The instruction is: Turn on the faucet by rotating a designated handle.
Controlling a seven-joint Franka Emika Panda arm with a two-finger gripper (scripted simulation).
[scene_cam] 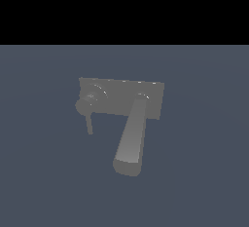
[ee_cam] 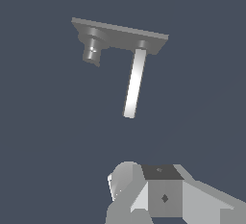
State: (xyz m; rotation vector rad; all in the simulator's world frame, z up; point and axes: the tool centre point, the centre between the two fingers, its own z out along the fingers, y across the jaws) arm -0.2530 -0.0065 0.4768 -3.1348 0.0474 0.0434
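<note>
The grey faucet stands on the floor with a flat rectangular plate (scene_cam: 153, 99) and a thick tapering spout (scene_cam: 131, 141). The handle is a small round knob (scene_cam: 84, 103) at the plate's end on the exterior view's left, with a thin rod (scene_cam: 89, 123) sticking out of it. In the wrist view I see the plate (ee_cam: 120, 33), the spout (ee_cam: 134, 83) and the knob (ee_cam: 92, 52); the rod is hard to make out there. Parts of my gripper (ee_cam: 144, 192) show in the wrist view, well apart from the faucet. I cannot tell how its jaws stand. It is out of the exterior view.
A plain dark blue-grey floor (scene_cam: 204, 172) surrounds the faucet. The top of the exterior view is black.
</note>
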